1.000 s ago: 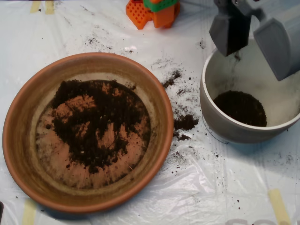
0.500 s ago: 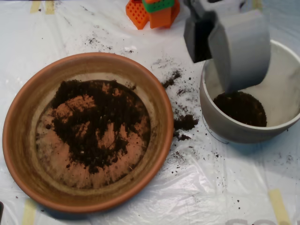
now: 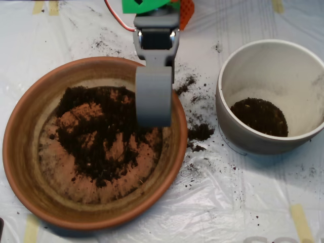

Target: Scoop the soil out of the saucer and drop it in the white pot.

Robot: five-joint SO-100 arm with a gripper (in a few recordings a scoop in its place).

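You've got the scoop (image 3: 153,104) over the saucer (image 3: 30,111), poised above the right-hand edge of the soil (image 3: 101,136), its grey shell pointing toward the near side. From straight above I can't tell whether the two halves are spread or pressed together, so don't count on either. This reads as the start of a scooping pass: nothing loaded that I can see, and plenty of soil spread across the middle of the dish. The white pot (image 3: 238,136) sits to the right, well apart from the scoop, with a dark patch of soil at its bottom already. Between dish and pot there are loose spilled crumbs (image 3: 200,132) on the plastic sheet (image 3: 238,202). Next you'll want to come down into the thick part, just left of the scoop, and bite deep
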